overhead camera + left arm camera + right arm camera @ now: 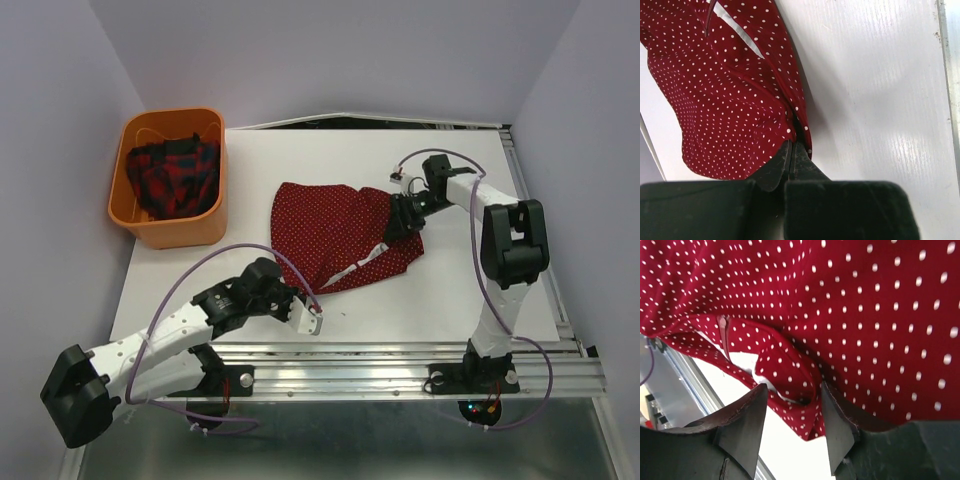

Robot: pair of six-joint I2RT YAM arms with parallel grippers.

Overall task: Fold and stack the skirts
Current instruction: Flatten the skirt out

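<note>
The dark red polka-dot skirt (340,235) lies spread in the middle of the white table. Its white inner band shows near its lower right. My left gripper (314,312) is at the skirt's near corner. In the left wrist view its jaws (791,146) are pressed together, with the skirt's hem (730,100) pinched at their tips. My right gripper (402,216) sits on the skirt's right edge. It is open, and its two fingers (792,390) straddle a loose fold of dotted cloth (790,365). The plaid skirt (172,178) lies bunched in the basket.
The orange plastic basket (165,232) stands at the table's back left. A purple cable (200,265) loops over the left arm near the skirt's corner. A metal rail (400,352) runs along the near edge of the table. Grey walls close in the sides.
</note>
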